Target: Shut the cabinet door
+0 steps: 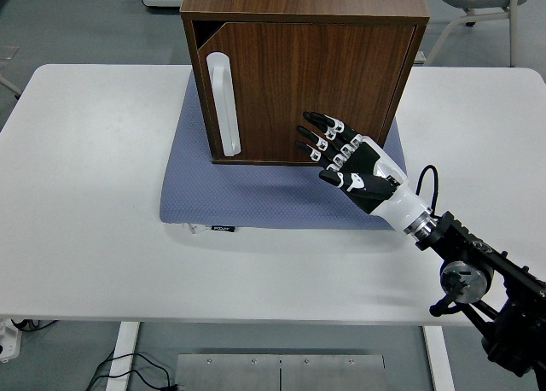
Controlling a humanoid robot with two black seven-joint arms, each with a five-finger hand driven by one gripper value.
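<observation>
Head view: my right hand (pixel 341 152) hangs low in front of the cabinet (pixel 303 67), fingers (pixel 320 133) spread and loose, holding nothing. Fingertips point at the lower right part of the cabinet door (pixel 316 88); I cannot tell if they touch the wood or stand just off it. Cabinet sits on a blue mat (pixel 256 199) at the far middle of the white table (pixel 85 195). Door looks almost flush with the frame. A dark wedge shows at its upper left corner, above the white handle (pixel 223 105), and I cannot tell whether that is a remaining gap or just a cut in the panel. My left arm is not in sight. Judgement: the pushing step looks done or nearly so. If that wedge is a gap, the next move calls for a flat press near the handle side, square to the door, gentle enough that the cabinet does not slide on the mat. If not, only a clean pull-away of the hand remains.
</observation>
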